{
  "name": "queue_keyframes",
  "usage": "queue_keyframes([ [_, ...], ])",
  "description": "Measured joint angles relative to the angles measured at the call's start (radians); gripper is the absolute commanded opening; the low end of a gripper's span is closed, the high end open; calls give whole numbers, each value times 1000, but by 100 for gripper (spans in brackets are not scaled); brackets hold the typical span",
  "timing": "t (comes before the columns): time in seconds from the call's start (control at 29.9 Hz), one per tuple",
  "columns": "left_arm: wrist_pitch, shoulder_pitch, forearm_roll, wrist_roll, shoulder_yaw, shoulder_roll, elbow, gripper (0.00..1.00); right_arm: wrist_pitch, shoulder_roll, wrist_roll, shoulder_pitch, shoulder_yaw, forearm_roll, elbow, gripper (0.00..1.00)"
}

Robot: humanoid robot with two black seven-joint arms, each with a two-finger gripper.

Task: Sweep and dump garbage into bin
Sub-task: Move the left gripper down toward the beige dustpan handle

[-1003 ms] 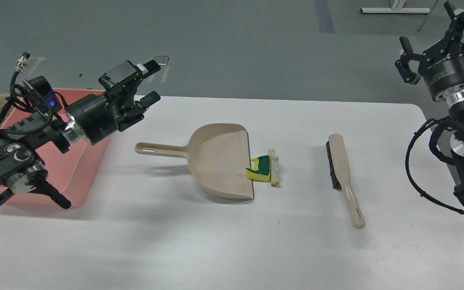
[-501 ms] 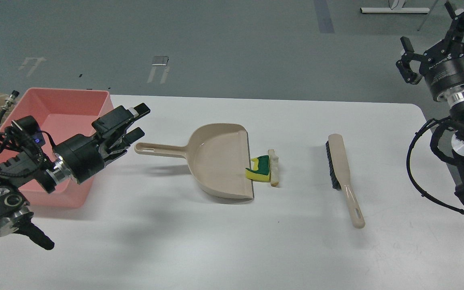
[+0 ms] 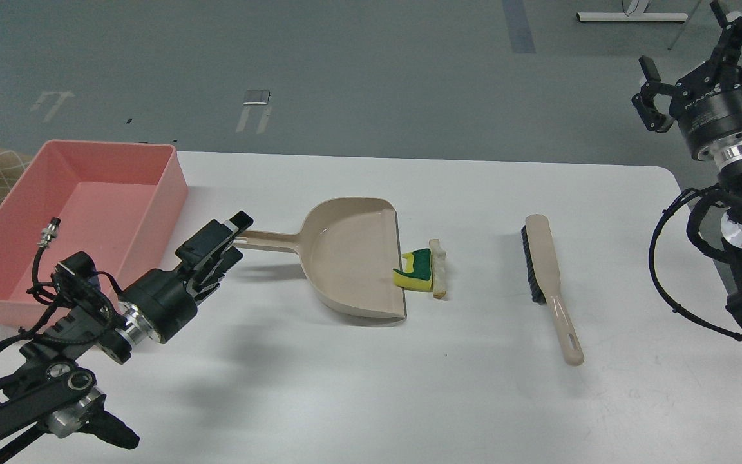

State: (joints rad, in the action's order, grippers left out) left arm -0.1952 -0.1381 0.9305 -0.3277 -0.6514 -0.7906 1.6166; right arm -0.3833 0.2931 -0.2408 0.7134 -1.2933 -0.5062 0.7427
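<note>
My left gripper is still well above the table, over the tip of the dustpan handle. Its two fingers are spread, and I can't tell whether either one touches the handle. Nothing is pinched between them that I can make out.

Out past those fingers, along the handle, the dustpan's scoop lies flat with its open lip facing away from the gripper. The garbage is right at that lip: the yellow sponge piece with its dark green layer rests partly on the edge, and the pale crust strip lies against the sponge's far side, on the table.

Behind and to the left of the gripper is the pink bin, close to the arm, its floor bare where I can see it.

Further beyond the garbage, well apart from it, the brush lies flat, bristles turned toward the dustpan.

My right gripper is held high off the table at the far right edge, well away from the brush. Its fingers stand apart, nothing between them.
</note>
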Motion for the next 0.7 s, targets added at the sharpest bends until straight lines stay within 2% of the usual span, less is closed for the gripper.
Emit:
queue_keyframes([
  [0.3, -122, 23, -21, -5, -17, 100, -51, 99, -1, -1, 0, 1, 0, 0, 1, 100],
  [0.7, -123, 37, -27, -3, -33, 161, -122, 99, -2, -3, 0, 2, 0, 0, 3, 100],
])
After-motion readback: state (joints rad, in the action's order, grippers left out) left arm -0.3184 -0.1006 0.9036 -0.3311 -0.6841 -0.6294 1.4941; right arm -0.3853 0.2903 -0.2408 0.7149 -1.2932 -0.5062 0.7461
